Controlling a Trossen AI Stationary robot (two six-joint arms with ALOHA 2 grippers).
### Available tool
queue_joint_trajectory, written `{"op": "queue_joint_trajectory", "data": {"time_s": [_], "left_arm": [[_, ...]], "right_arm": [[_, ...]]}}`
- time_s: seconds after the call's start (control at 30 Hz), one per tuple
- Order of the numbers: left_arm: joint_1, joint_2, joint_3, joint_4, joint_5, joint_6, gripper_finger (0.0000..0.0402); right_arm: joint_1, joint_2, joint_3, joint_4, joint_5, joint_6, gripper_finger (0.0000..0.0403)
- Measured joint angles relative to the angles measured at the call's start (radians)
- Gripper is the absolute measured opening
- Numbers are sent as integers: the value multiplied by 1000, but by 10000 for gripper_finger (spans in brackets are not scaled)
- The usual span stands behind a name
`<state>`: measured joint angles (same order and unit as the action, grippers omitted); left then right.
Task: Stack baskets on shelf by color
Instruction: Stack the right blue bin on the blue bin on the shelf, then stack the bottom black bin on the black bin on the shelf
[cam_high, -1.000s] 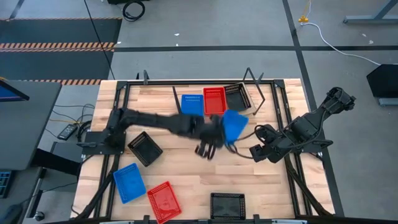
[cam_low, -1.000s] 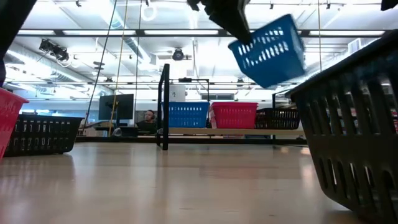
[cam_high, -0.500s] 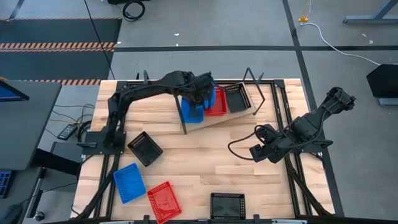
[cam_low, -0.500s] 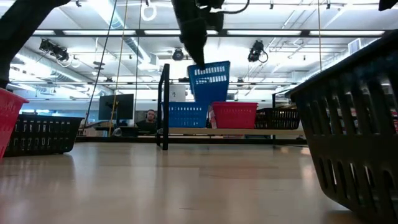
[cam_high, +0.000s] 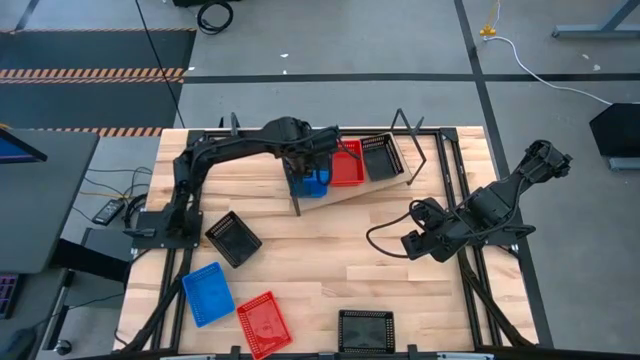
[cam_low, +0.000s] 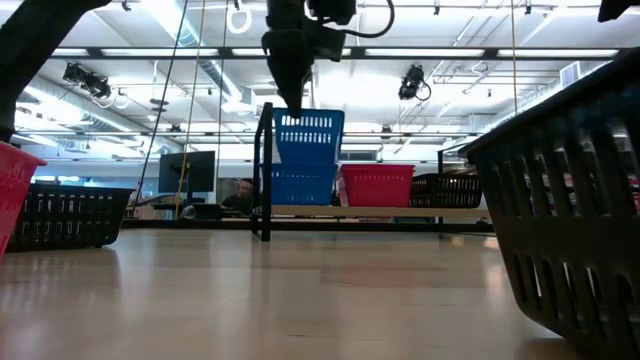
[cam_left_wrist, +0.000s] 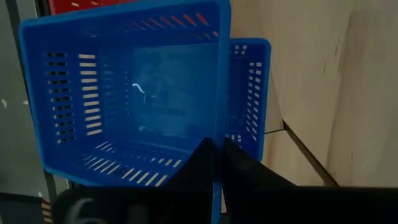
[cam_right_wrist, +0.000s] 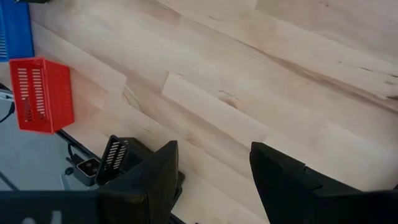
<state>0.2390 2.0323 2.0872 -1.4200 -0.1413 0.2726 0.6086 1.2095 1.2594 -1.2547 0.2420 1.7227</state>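
My left gripper (cam_high: 308, 163) is over the slanted wooden shelf (cam_high: 370, 185) at the table's far side, shut on a blue basket (cam_low: 308, 135). That basket hangs right over a second blue basket (cam_low: 300, 186) that stands on the shelf's left end. I cannot tell whether the two touch. A red basket (cam_high: 346, 163) and a black basket (cam_high: 382, 155) stand next to it on the shelf. My right gripper (cam_high: 412, 243) waits open and empty over the table's right middle. My left gripper holds the blue basket by one side wall at its rim (cam_left_wrist: 218, 134), one finger (cam_left_wrist: 198, 167) inside the basket and one outside. The fingers come from above, pointing down. The basket hangs below them, over the blue basket on the shelf (cam_left_wrist: 250, 93).
On the table lie a black basket (cam_high: 233, 238) at the left, a blue basket (cam_high: 207, 293) and a red basket (cam_high: 264, 323) near the front left, and a black basket (cam_high: 365, 330) at the front edge. The shelf's black wire ends (cam_high: 405, 135) stick up.
My left gripper has carried the blue basket from over the table's middle toward the far edge and left, to the shelf. It has then come down a little. The basket, tilted before, now hangs over the blue basket on the shelf.
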Motion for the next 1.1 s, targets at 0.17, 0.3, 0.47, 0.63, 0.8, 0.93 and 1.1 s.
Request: {"op": "queue_joint_trajectory", "data": {"time_s": [0.17, 0.3, 0.47, 0.63, 0.8, 0.93, 1.1], "left_arm": [[-8, 0, 0, -28, 6, -5, 14], [-26, 0, 0, -46, 15, -19, 14], [-44, 1, 0, -46, 18, -22, 14], [-47, 29, 0, -39, 34, -31, 27], [-47, 47, 0, -21, 35, -79, 83], [-46, 48, -1, -6, 32, -79, 125], [-45, 48, -1, -5, 32, -104, 155]], "right_arm": [[0, 0, 0, -1, 0, -16, 204], [0, 0, 0, -1, 0, -24, 204], [0, 0, 0, -4, 5, -25, 204], [0, 0, 0, -4, 8, -24, 204], [0, 0, 0, 4, 7, -24, 204], [0, 0, -1, 11, 3, -24, 204], [0, 0, -1, 12, 3, -24, 204]]}}
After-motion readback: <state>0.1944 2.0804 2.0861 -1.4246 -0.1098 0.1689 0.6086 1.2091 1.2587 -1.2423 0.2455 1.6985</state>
